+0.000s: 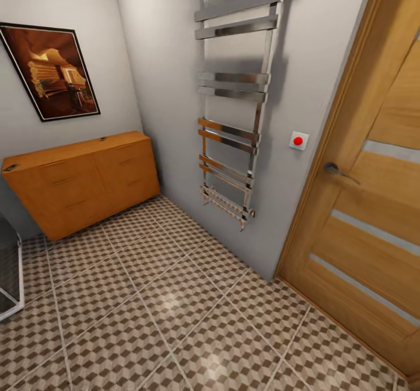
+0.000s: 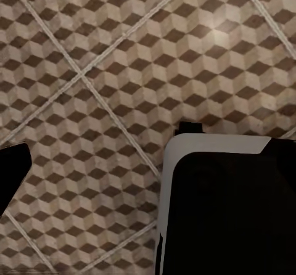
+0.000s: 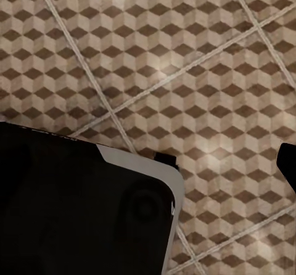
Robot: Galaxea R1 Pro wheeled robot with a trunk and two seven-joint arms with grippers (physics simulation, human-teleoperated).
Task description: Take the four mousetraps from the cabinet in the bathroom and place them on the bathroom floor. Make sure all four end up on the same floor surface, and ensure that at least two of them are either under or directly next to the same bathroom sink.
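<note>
We face the bathroom floor point(image 1: 175, 303) with the cabinet point(image 1: 81, 178) at ten o'clock against the wall, drawers closed. Two small dark objects on its top are too small to identify. Both end effectors are open; each wrist view looks down at tiles.

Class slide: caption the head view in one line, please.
Orange-brown cabinet against the wall, cube-patterned floor, chrome towel rail, wooden door.
</note>
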